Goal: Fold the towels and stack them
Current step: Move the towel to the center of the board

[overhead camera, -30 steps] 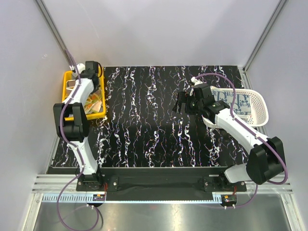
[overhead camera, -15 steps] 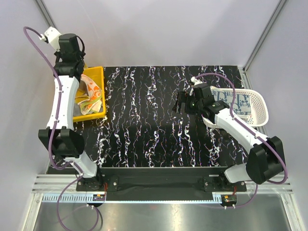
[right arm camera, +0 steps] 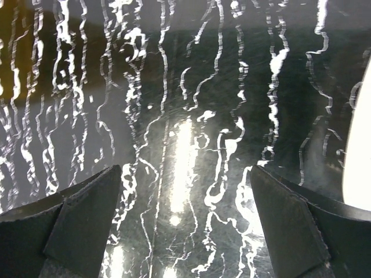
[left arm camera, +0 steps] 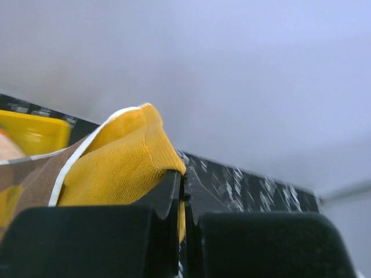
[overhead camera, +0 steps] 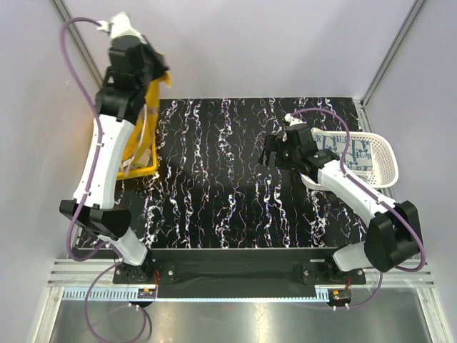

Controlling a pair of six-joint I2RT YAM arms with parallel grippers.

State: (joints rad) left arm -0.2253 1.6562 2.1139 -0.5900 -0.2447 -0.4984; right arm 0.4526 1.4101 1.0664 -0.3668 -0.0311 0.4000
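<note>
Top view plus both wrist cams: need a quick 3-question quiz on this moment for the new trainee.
1. True or false: the right jaws are shut on a towel.
2. What do the left jaws grip? A) a grey towel B) the yellow towel C) nothing
3. Fill in: the blue-white towel lies in the white ____.
Key: 1 false, they are open and empty; 2 B; 3 basket.

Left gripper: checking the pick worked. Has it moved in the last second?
Yes. The left gripper has risen out of the yellow bin, now showing beyond its far rim in the top view, shut on the yellow towel.
</note>
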